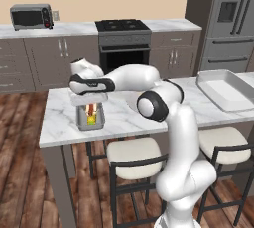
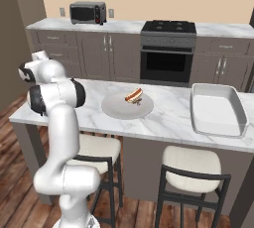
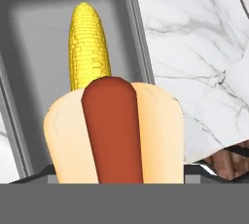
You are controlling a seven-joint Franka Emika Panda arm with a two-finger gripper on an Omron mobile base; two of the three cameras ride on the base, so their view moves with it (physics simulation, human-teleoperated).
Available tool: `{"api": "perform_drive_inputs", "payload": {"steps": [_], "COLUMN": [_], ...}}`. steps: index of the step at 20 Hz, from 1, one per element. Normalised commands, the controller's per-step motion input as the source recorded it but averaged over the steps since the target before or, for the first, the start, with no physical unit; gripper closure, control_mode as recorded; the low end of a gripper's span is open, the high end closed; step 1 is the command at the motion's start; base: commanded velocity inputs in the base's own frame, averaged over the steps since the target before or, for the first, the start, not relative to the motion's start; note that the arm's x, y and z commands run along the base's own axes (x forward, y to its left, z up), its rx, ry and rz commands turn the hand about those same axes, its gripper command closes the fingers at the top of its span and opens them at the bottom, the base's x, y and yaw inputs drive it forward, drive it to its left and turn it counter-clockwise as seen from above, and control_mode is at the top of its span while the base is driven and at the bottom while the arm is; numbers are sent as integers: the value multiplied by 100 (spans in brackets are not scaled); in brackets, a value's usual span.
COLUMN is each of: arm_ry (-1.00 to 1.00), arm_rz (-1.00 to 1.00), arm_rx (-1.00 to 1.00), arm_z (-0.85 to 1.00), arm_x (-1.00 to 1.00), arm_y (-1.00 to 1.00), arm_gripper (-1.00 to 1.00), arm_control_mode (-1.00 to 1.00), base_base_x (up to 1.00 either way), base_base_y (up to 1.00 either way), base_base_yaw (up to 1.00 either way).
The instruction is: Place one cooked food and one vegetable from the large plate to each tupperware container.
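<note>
- While the corn cob [image 3: 87, 47] lies along the floor of the grey tupperware container [image 3: 44, 9], a hot dog [image 3: 113, 130] hangs just above it, close before the hand camera.
- It seems the hot dog is held in the gripper [image 1: 90, 104] — the jaws stand wide, about as wide as the bun, but the fingertips are hidden behind it, so I cannot tell for sure if they clamp it or have let it go.
- From the left base camera the container sits on the near left part of the marble island [image 1: 129, 118], with the hand directly over it; I judge this is to drop the cooked food beside the vegetable.
- From the right base camera the large plate [image 2: 114, 109] is farther right on the island and carries a second hot dog [image 2: 134, 95].
- A big white tray [image 2: 218, 109] stands at the right end — well apart from the plate.
</note>
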Motion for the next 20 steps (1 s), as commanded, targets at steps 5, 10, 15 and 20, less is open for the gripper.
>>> {"api": "perform_drive_inputs", "payload": {"steps": [5, 10, 15, 20], "arm_ry": [13, 8, -2, 0], "arm_rz": [10, 7, 2, 2], "arm_rx": [-1, 1, 2, 0], "arm_z": [-19, -37, -25, -38], "arm_x": [39, -2, -23, 9], "arm_y": [0, -9, -22, -3], "arm_gripper": [100, 100, 100, 100], "arm_control_mode": [-100, -100, -100, -100], "base_base_x": [0, 0, 0, 0], "base_base_y": [0, 0, 0, 0], "base_base_yaw": [0, 0, 0, 0]}}
